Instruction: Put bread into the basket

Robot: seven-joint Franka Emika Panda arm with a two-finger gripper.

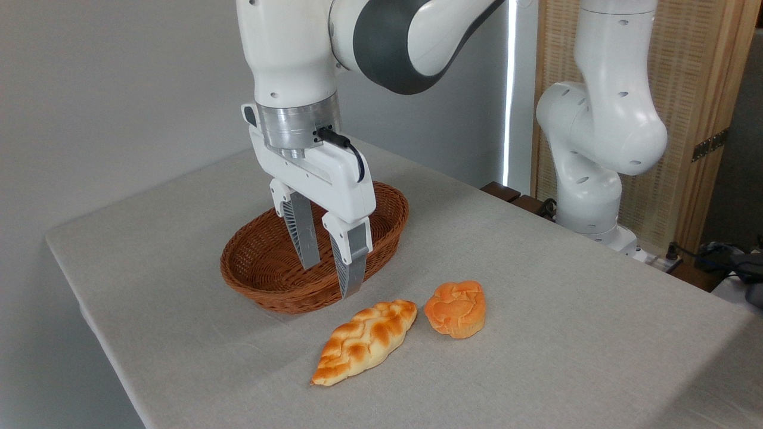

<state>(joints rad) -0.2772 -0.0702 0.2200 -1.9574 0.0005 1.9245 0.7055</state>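
Note:
The bread (pixel 363 341), a braided golden loaf with browned ridges, lies on the table in front of the basket, slanting from lower left to upper right. The basket (pixel 262 262), oval and reddish-brown wicker, sits behind it with nothing visible inside. My gripper (pixel 331 280) hangs in front of the basket's near rim, just above and behind the loaf's upper end. Its two grey fingers point down and stand apart, open, with nothing between them.
A small round orange bun (pixel 456 308) sits right of the loaf, almost touching its tip. The table's cloth-covered edge (pixel 107 351) runs along the left. The arm's white base (pixel 596 179) stands at the back right, with cables (pixel 721 253) beyond it.

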